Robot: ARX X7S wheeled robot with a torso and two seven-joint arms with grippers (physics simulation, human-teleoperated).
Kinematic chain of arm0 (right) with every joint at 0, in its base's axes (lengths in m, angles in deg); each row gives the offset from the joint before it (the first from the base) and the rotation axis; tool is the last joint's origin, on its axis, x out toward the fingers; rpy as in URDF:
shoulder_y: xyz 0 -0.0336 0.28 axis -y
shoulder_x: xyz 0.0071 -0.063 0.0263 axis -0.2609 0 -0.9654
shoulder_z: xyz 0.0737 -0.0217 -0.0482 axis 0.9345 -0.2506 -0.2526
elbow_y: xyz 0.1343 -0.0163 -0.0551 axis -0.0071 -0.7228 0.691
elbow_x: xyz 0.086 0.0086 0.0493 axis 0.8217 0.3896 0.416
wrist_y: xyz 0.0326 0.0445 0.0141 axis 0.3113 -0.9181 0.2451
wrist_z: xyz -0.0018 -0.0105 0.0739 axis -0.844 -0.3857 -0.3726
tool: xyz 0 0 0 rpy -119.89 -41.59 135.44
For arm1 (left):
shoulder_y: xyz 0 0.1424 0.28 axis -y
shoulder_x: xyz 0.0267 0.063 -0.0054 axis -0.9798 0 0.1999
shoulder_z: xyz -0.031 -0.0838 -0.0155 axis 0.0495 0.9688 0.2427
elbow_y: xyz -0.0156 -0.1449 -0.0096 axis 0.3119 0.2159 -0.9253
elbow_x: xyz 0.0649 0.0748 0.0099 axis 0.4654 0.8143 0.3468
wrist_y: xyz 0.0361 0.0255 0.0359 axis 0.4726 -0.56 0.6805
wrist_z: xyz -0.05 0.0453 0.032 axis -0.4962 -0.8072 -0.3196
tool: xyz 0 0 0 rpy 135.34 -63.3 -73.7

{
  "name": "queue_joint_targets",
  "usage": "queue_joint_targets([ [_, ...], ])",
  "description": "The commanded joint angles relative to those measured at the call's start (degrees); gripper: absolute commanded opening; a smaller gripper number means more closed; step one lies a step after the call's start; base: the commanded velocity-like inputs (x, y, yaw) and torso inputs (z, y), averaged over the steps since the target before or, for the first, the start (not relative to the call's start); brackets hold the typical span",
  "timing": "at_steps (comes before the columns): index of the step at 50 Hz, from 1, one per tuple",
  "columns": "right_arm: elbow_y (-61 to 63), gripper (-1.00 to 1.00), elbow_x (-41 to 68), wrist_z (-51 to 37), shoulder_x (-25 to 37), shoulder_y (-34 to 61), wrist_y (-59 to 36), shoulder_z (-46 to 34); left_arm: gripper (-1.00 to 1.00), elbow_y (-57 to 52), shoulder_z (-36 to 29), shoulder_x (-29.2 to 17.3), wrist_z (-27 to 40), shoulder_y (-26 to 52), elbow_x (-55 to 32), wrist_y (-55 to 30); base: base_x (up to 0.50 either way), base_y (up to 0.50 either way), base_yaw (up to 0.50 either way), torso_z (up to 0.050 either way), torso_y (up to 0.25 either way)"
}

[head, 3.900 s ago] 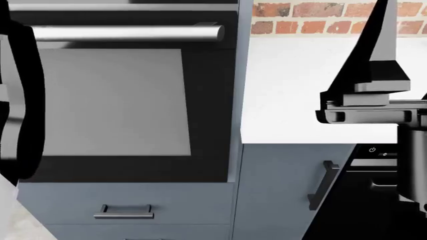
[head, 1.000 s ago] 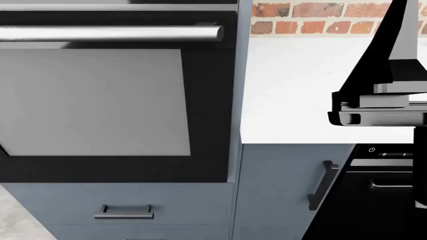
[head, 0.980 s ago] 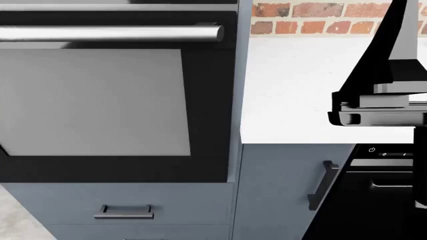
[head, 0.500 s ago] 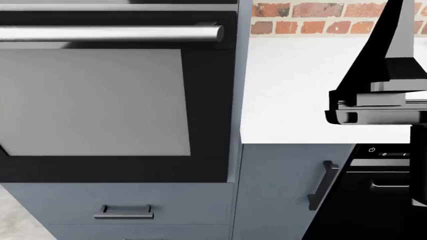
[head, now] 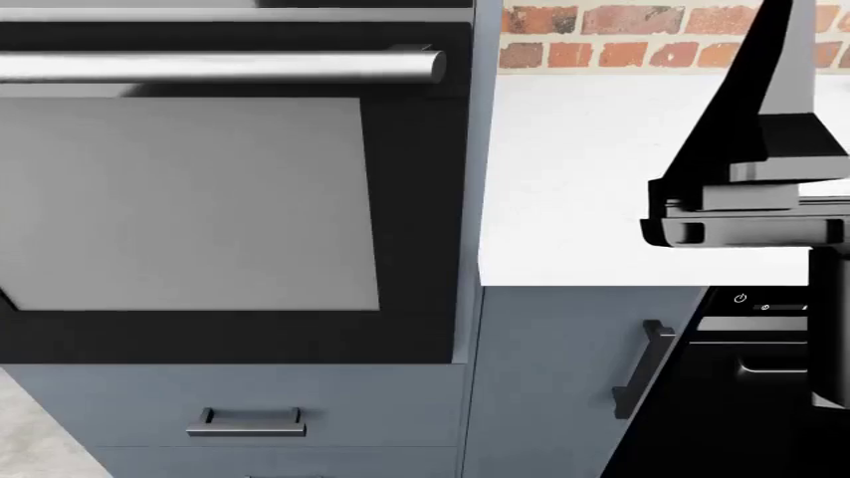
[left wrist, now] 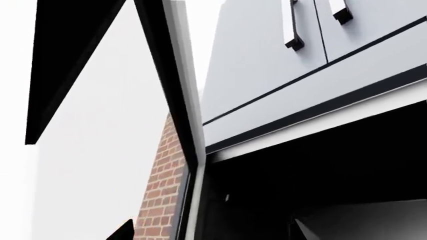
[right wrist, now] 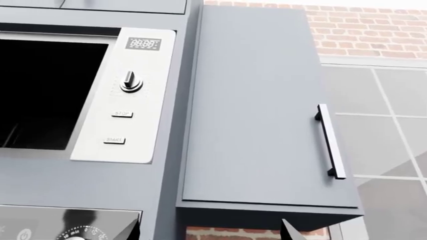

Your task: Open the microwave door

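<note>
The microwave point(right wrist: 87, 95), built in beside a grey wall cabinet point(right wrist: 257, 107), faces the right gripper point(right wrist: 207, 231), whose jaw spread cannot be told, above a white counter point(head: 584, 179) backed by brick wall point(head: 624, 45).

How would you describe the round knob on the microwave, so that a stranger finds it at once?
In the right wrist view, find the microwave's silver control panel, left of the tall grey cabinet door. The knob sits below the small digital display and above two flat buttons. It is the only round, raised control there.
</note>
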Motion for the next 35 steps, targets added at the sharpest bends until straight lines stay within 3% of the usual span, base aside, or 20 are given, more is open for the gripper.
queue_joint_targets([
  [1,0.1,1.00,0.1,-0.2,-0.4,1.0,-0.6,-0.7,1.00,-4.5,0.5,-5.2,0.4,-1.7,0.5,-5.4,0.00,0.00,0.00,0.000,0.000],
  [35,0.9,1.00,2.9,-1.6,-0.1,6.0,-3.4,-2.3,1.00,-7.5,-2.1,-16.6,-3.4,1.1,5.0,-16.2,0.00,0.00,0.00,0.000,0.000],
])
